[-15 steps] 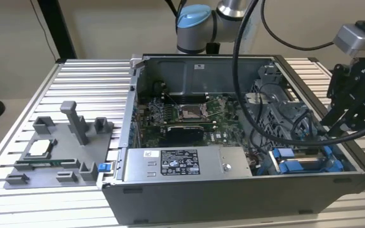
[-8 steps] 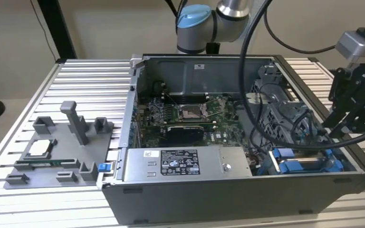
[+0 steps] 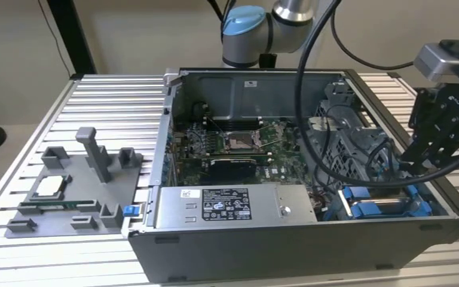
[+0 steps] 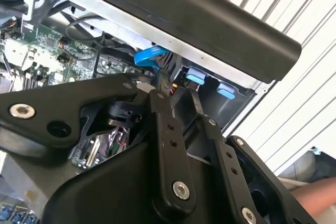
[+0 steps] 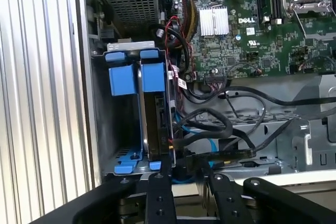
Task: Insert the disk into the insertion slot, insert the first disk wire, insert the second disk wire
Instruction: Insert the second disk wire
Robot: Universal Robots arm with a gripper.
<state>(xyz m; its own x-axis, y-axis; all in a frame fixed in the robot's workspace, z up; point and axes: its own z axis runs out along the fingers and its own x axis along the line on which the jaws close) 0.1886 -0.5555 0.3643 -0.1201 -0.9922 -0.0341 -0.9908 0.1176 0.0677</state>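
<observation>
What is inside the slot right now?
The disk sits in the slot in its blue carrier. The claw covers its near end, so whether a wire is plugged in is hidden.

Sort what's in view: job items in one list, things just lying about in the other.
Job: disk, sitting in the insertion slot; blue wire; claw, close to the disk's end.

Lying about: power supply box; motherboard; grey parts tray.
</observation>
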